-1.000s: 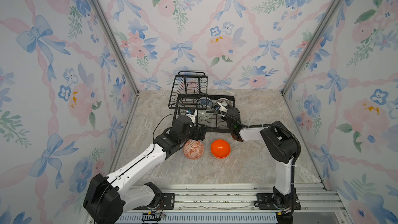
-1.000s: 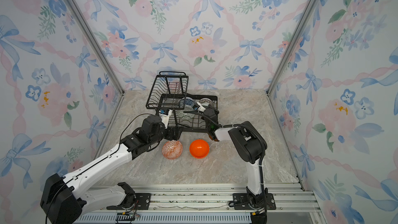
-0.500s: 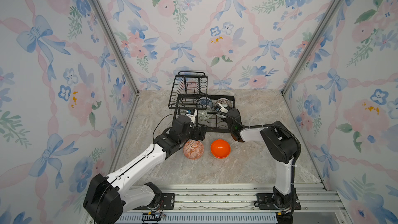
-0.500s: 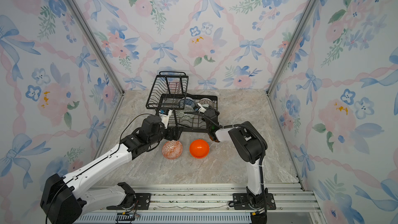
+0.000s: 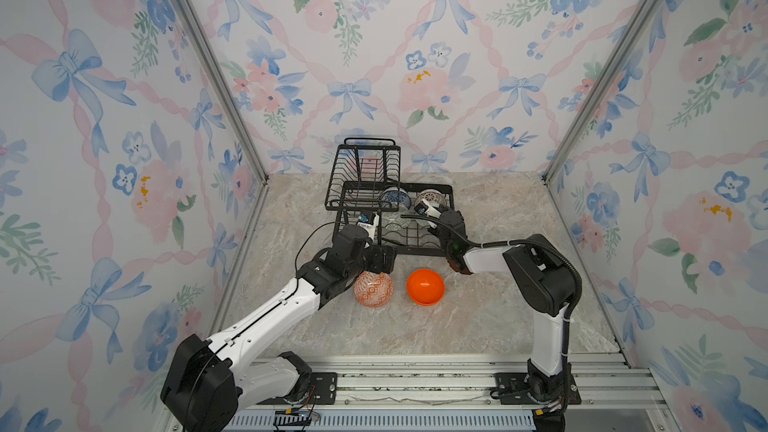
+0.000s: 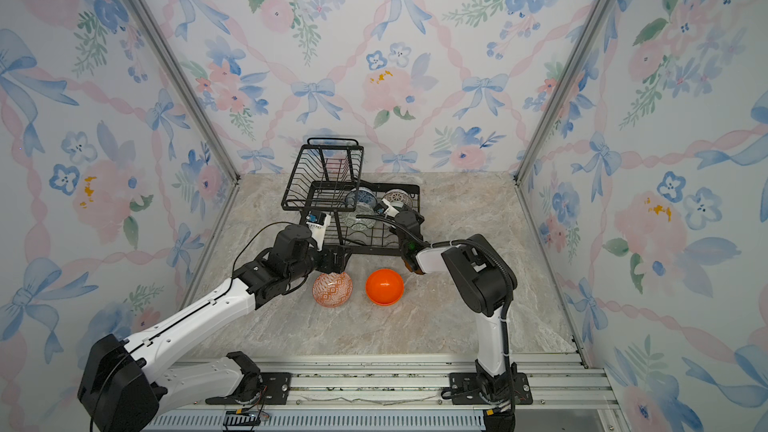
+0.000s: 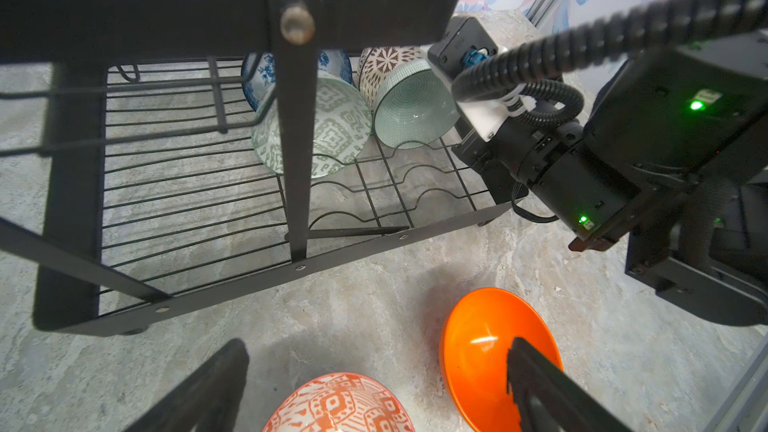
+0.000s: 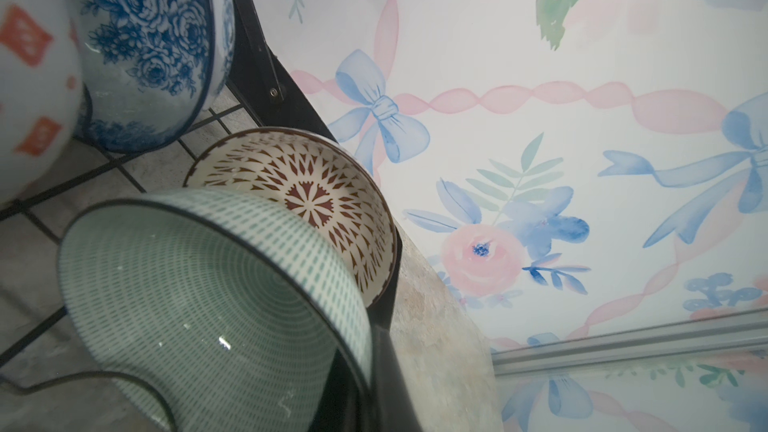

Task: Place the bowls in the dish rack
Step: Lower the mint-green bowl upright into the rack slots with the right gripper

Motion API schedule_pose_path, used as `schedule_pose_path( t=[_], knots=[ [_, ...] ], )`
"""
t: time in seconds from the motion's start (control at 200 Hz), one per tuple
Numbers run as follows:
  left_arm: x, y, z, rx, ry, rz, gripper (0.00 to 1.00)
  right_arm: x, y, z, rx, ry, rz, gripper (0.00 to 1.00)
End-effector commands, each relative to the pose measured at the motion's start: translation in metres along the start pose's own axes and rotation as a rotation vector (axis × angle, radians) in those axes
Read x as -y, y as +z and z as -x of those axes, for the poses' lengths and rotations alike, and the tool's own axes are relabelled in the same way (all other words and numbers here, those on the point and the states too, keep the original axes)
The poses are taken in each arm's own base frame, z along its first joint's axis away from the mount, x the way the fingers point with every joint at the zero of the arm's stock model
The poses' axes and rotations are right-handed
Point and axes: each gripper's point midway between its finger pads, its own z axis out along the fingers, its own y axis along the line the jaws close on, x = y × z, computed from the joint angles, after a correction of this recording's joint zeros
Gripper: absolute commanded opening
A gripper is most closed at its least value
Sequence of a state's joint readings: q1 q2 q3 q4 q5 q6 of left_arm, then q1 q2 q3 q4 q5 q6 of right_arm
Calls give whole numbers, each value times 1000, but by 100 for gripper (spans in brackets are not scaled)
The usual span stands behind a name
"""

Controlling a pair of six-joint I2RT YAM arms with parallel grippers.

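Note:
The black wire dish rack stands at the back. In its lower tray, a blue-white floral bowl, a white-brown lattice bowl and a grey-green patterned bowl stand on edge. My right gripper is shut on the rim of the pale mint bowl, which leans against the lattice bowl. On the table in front of the rack lie the orange-white geometric bowl and the plain orange bowl. My left gripper hangs open just above the geometric bowl, touching nothing.
The rack's upper basket overhangs the left part of the lower tray. The rack's front bar runs close ahead of my left fingers. Floral walls close in the marble table on three sides.

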State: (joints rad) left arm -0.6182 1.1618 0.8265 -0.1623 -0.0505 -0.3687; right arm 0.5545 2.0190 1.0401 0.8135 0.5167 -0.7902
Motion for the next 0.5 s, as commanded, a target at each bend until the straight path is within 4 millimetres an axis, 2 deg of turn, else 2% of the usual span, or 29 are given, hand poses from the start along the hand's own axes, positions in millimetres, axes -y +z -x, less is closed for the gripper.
schedule_pose_path(
  t=[0.0, 0.215, 0.35, 0.495],
  knots=[
    [-3, -1, -4, -5, -14, -3, 98, -3, -4, -6, -7, 30, 44, 6],
    [-6, 3, -13, -29, -21, 3, 98, -1, -6, -9, -15, 61, 60, 9],
    [-6, 4, -14, -33, -25, 0, 98, 2, -7, -7, -13, 78, 71, 20],
    [-6, 4, -13, -33, -26, -1, 98, 8, -9, -6, -12, 96, 68, 22]
  ],
)
